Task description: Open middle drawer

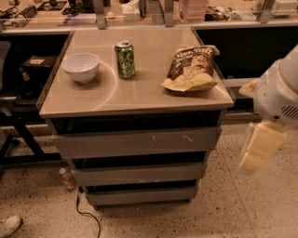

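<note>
The grey cabinet has three drawer fronts stacked below its top. The middle drawer is the plain grey front of medium height, and it sits shut. Above it is the taller front with pale scratch marks; below it is the shortest front. My gripper is the cream-coloured end of the white arm. It hangs at the right of the cabinet, at about the height of the top and middle fronts. It is apart from the cabinet and touches nothing.
On the cabinet top stand a white bowl, a green can and a chip bag. A cable and a small bottle lie on the floor at the lower left. A cluttered bench runs behind.
</note>
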Robot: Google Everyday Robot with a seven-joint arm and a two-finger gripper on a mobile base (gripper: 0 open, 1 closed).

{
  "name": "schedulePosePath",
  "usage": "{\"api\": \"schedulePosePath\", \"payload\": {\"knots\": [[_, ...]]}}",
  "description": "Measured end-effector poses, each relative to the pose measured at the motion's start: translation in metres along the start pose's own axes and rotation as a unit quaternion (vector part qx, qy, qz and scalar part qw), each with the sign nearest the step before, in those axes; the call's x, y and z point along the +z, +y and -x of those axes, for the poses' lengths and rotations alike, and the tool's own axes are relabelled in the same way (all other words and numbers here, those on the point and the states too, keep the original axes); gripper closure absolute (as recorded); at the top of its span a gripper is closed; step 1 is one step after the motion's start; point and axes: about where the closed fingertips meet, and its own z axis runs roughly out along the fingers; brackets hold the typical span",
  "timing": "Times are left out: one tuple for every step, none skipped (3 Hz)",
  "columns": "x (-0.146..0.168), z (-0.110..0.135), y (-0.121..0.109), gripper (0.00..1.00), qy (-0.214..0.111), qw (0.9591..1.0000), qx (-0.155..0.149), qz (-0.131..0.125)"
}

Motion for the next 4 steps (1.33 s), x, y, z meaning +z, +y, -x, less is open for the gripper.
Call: {"api": "schedulePosePath", "payload": {"knots": [[0.066,-0.003,0.044,0.00,-0.006,0.9983,0.012,0.057],[0.074,-0.003,0.049,0.00,-0.005,0.9979,0.014,0.062],[0.118,-0.003,0.071,0.00,-0.012,0.9957,0.037,0.085],[0.174,0.001,0.088,0.00,-0.023,0.9920,0.060,0.108]]}}
